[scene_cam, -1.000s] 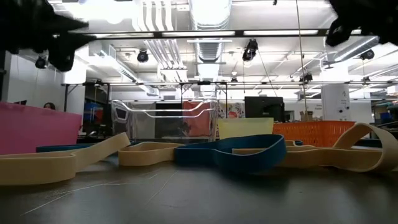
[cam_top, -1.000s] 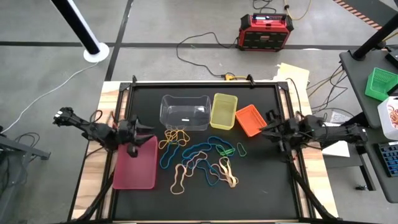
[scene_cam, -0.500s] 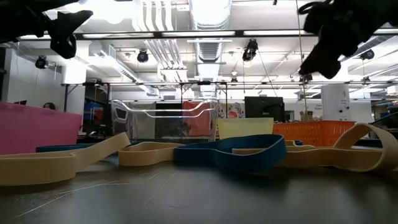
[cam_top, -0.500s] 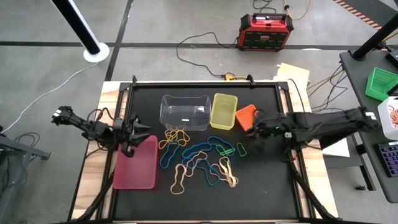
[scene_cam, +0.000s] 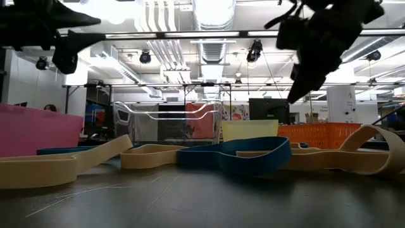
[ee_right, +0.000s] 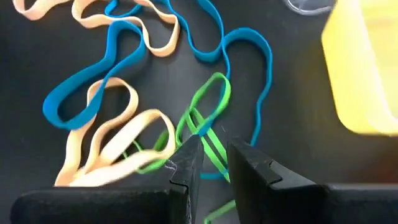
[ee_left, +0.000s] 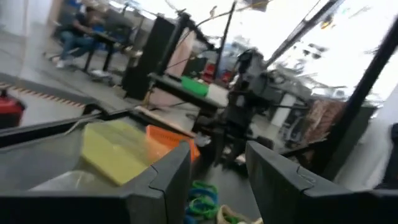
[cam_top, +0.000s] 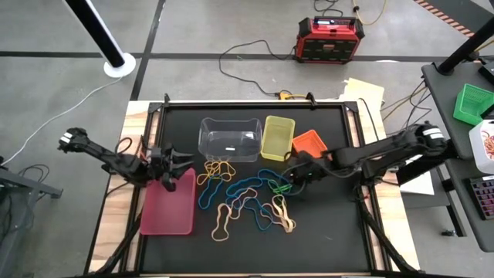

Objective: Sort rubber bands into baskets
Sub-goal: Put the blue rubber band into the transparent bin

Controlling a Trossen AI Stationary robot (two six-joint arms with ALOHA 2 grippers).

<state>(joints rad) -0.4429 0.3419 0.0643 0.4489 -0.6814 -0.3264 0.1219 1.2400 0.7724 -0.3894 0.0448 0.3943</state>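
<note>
Rubber bands (cam_top: 247, 197) in blue, tan, yellow and green lie loose on the black table top. Along the far side stand a clear tub (cam_top: 230, 139), a yellow bin (cam_top: 278, 137) and an orange bin (cam_top: 310, 144). A pink tray (cam_top: 170, 205) lies at the left. My right gripper (ee_right: 210, 163) hangs tipped down over two green bands (ee_right: 205, 118), open by a narrow gap and clear of them. It shows above the bands (scene_cam: 240, 155) in the low view too. My left gripper (cam_top: 179, 164) stands open and empty above the tray's far end.
A red device (cam_top: 330, 38) and cables lie on the floor beyond the far edge. A green crate (cam_top: 472, 104) sits on a bench to the right. Black frame rails (cam_top: 356, 116) run along the table's sides. Bare table top (cam_top: 324, 232) lies near the front.
My right gripper has swung from the table's right edge toward the middle, passing the orange bin. It has tipped from about level to slanting down and now stands over the green bands. The bands and baskets have not moved.
</note>
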